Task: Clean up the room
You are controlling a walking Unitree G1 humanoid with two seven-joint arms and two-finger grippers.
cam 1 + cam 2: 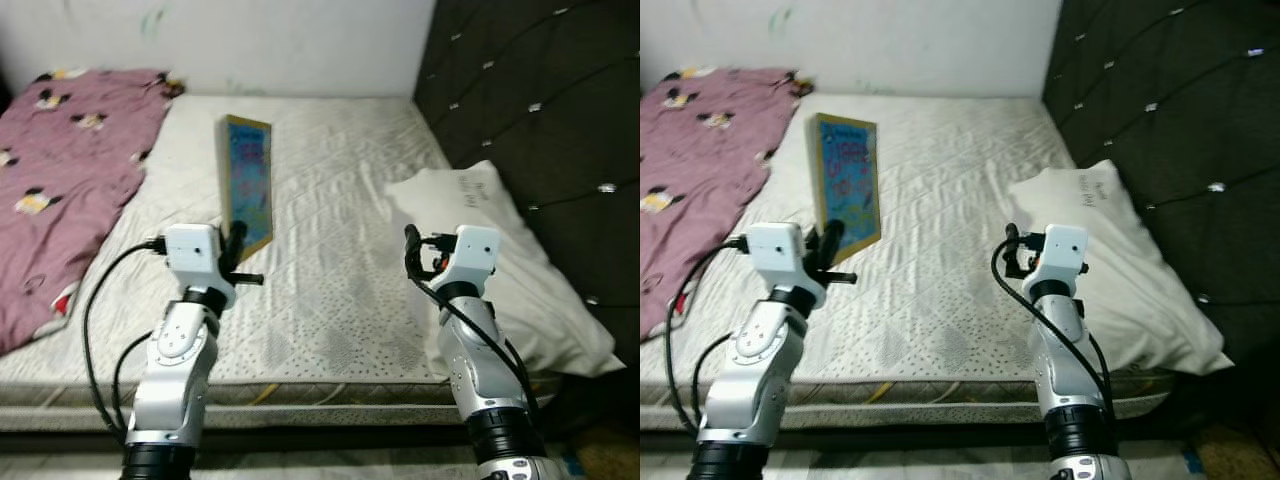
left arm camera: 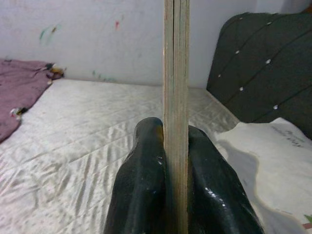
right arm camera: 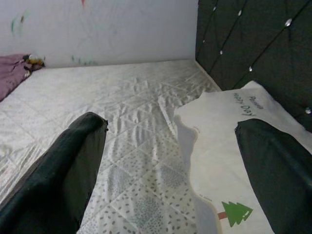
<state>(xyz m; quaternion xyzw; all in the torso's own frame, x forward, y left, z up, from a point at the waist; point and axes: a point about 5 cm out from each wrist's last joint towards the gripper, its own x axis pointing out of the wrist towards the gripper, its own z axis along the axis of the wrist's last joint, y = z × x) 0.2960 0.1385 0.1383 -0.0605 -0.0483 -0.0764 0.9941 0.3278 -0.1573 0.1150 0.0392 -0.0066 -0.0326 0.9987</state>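
The left gripper (image 2: 175,170) pinches a thin picture book (image 1: 248,180) by its lower edge, holding it upright on edge above the near left part of the bed (image 1: 340,300). The right gripper (image 3: 170,161) hovers with fingers spread wide over the bed, near the white pillow (image 1: 500,260). A purple blanket (image 1: 60,170) lies rumpled at far left. The grip looks narrow and low, so the tall book could pivot or slip out if the arm swings quickly.
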